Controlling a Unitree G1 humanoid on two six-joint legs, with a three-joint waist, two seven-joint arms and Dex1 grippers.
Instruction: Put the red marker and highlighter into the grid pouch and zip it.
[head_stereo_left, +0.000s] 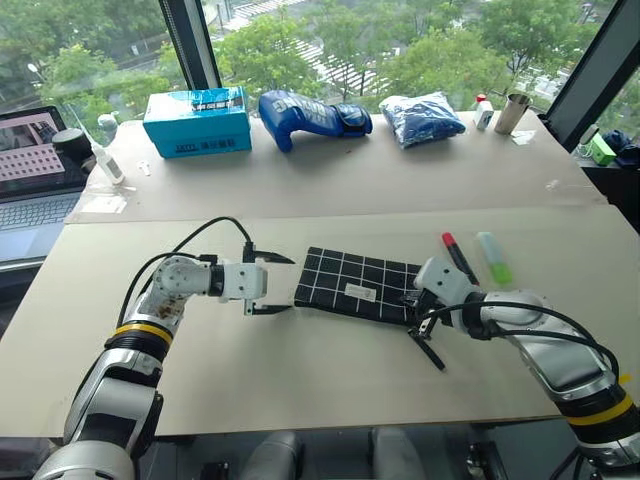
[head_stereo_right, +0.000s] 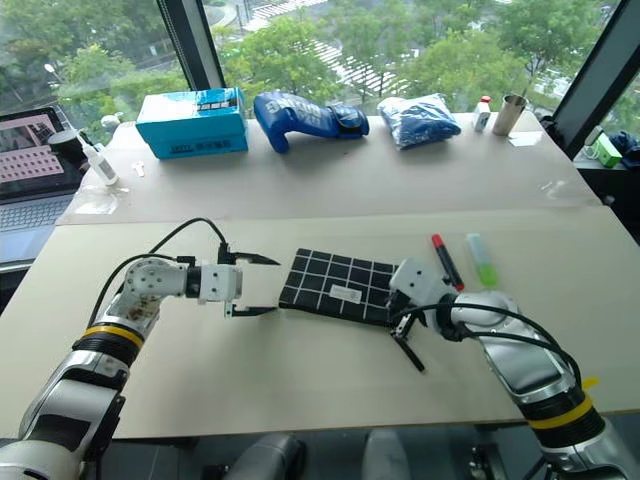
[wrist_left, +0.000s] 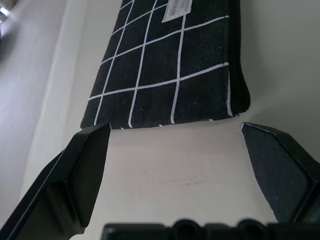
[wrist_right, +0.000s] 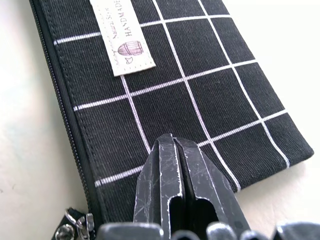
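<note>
Two grippers flank the grid pouch (head_stereo_left: 355, 285), which lies flat on the table (head_stereo_left: 300, 370).
Left gripper (head_stereo_left: 272, 284) has its fingers spread wide just off the pouch's left end; right gripper (wrist_right: 172, 150) has its fingers pressed together over the pouch's right end, grasping nothing. Beyond that end, the red marker (head_stereo_left: 458, 256) and the highlighter (head_stereo_left: 494, 257) lie side by side on the table.

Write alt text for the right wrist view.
Shut black right gripper jaws rest over a flat black fabric pouch with white grid lines, near its corner. A small white label sits farther along; the metal zipper pull lies at the pouch's edge.
</note>
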